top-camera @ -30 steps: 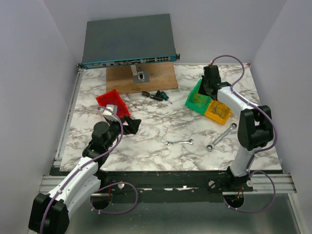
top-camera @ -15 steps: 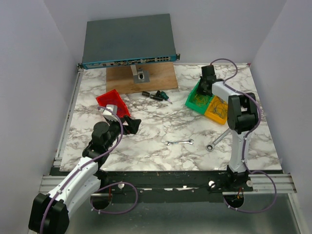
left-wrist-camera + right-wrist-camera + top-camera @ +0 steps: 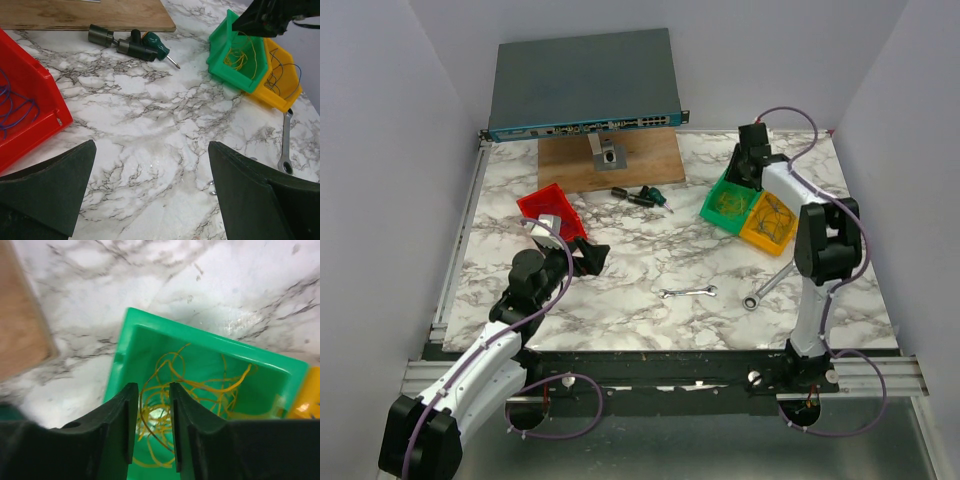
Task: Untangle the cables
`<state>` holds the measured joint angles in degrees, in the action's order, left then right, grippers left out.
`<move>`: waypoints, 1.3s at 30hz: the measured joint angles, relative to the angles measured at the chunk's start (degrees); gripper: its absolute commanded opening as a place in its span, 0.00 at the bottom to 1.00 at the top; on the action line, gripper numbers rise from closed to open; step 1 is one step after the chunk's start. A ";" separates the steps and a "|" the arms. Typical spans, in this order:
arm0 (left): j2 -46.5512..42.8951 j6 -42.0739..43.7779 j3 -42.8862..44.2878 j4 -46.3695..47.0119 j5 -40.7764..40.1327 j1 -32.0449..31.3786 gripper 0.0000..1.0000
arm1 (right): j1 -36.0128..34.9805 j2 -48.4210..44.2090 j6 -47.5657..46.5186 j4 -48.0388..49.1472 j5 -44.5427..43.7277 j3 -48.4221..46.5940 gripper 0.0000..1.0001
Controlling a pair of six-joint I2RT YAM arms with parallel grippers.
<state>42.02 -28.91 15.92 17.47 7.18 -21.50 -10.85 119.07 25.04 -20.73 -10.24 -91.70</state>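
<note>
Now, your right gripper (image 3: pixel 151 390) poised over the green bin (image 3: pixel 210 340), fingers only slightly parted, yellow cables (image 3: pixel 237 59) piled inside it, your left gripper (image 3: pixel 150 150) spread wide above the marble table (image 3: pixel 165 115)

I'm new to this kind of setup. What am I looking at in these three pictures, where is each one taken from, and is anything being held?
Two robot arms are bolted to the near edge of a marble table. The wide picture looks down from above and behind them. The other two come from a camera on each wrist, so the dark shapes there are that arm's own fingers.

The left gripper is wide open and empty above bare table. The right gripper hangs over the green bin of loose yellow wires, jaws slightly apart, apparently gripping nothing.

Blue wires lie in the red bin, and a yellow bin adjoins the green one. A small wrench, a larger wrench and a screwdriver lie loose.
</note>
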 measured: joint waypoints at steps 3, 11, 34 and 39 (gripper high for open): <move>0.00 0.00 0.00 0.00 0.00 0.00 0.99 | 0.00 -5.95 -0.52 -0.31 0.04 0.79 0.48; -0.02 0.00 0.00 0.00 0.04 0.00 0.99 | 0.00 -22.21 -1.01 0.94 1.27 11.69 0.79; 0.04 0.00 0.00 0.09 0.42 -0.33 0.98 | 1.36 -26.91 9.31 8.11 9.16 42.10 0.79; -0.02 0.46 0.00 0.79 0.44 -0.37 0.99 | 3.08 -22.23 9.44 9.22 6.36 34.36 0.83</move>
<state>42.00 -28.45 15.92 18.26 7.62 -21.87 -7.77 96.84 34.48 -11.51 -3.88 -57.34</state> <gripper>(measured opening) 0.983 0.811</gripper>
